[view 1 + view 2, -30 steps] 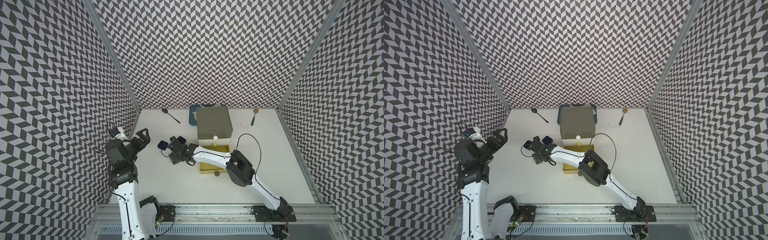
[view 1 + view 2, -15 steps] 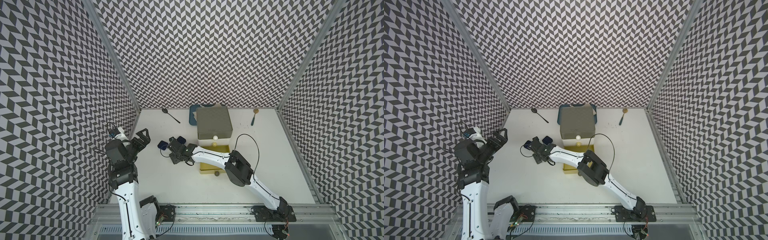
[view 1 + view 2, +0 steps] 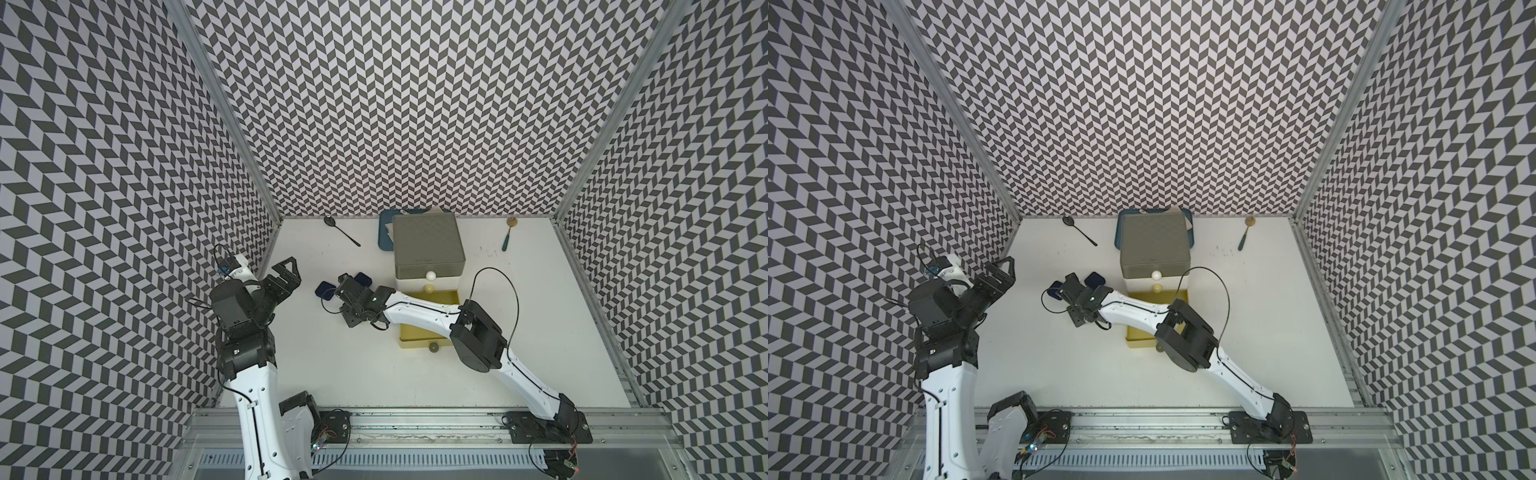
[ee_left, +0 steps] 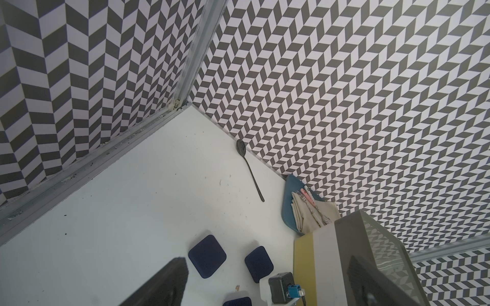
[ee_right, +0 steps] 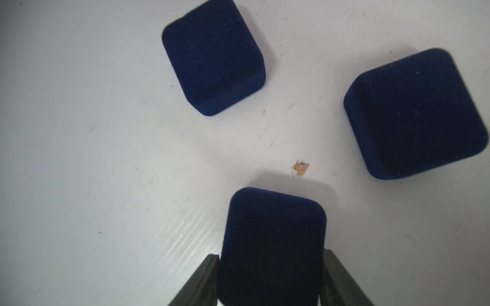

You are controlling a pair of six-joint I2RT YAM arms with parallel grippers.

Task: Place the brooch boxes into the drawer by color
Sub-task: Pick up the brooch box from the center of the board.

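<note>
Both top views: bright, even, diffuse overhead light; faint soft shadows on white table (image 3: 353, 374); sharp, wall (image 3: 395, 104) pattern stretched toward edges. Left wrist view: crisp beyond, left gripper's fingers (image 4: 161, 283) blurred dark. Right wrist view: dimmer, bluish; nearest navy box (image 5: 273, 238) soft-edged, textureless, pale shadow behind.

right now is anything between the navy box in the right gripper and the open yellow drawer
Nothing visible on the table between the navy box and the yellow drawer. The other two navy boxes lie off that line. Only the right arm itself stretches across the open drawer.
</note>
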